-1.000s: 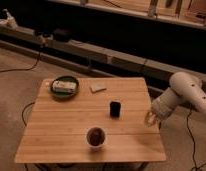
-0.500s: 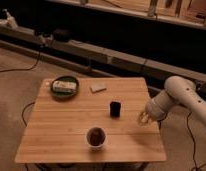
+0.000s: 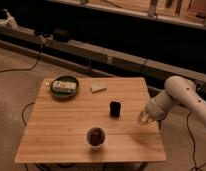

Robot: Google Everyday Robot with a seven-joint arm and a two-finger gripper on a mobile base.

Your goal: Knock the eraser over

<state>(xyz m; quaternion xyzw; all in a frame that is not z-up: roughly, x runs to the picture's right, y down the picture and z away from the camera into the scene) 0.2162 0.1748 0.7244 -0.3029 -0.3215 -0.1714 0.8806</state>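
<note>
The eraser [image 3: 115,108] is a small dark block standing upright near the middle of the wooden table [image 3: 61,125]. My gripper [image 3: 143,118] hangs from the white arm [image 3: 178,95] over the table's right edge. It is to the right of the eraser, a little nearer the front, and apart from it.
A white cup with dark contents [image 3: 96,136] stands near the front edge, left of the gripper. A green plate with a pale item [image 3: 64,86] sits at the back left. A flat tan piece [image 3: 97,88] lies at the back. Dark shelving and cables run behind the table.
The arm has moved left, bringing the gripper a little further in over the table's right edge, closer to the eraser. The eraser still stands upright.
</note>
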